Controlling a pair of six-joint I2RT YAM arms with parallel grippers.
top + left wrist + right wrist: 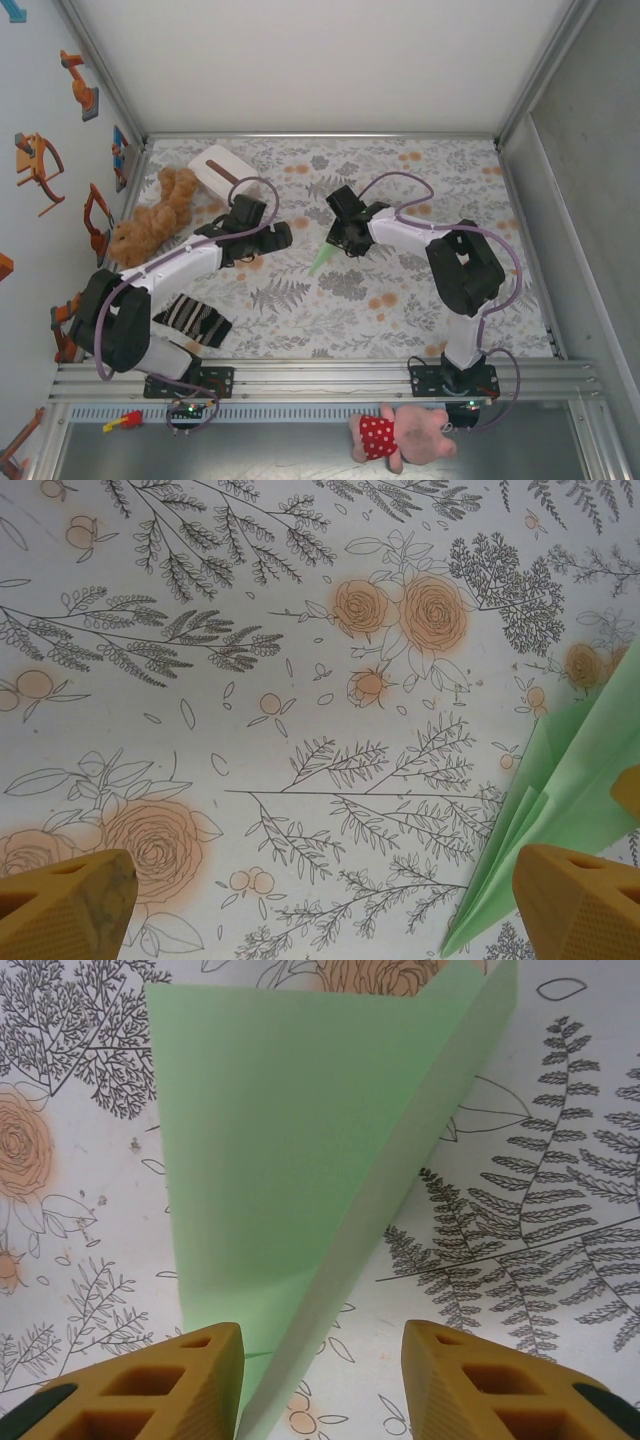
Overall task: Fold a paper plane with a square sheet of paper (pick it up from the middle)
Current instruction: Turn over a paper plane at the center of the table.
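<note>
Nearest, by the near-left corner of the counter (420, 300), a striped cloth (195, 320) lies flat beside the left arm. Around the middle of the counter rests the paper plane (322, 258), already a narrow green dart with a raised fold, so the folding looks mostly done. The right tool (320, 1355) sits over one end of it with its fingers apart; one finger is just beside the fold, and nothing is pinched. The left tool (325, 890) hovers just to the plane's left, spread wide and holding nothing. At most a last crease and backing away seem left. Toward the far-left corner lie a teddy bear (150, 215) and a white box (220, 165).
</note>
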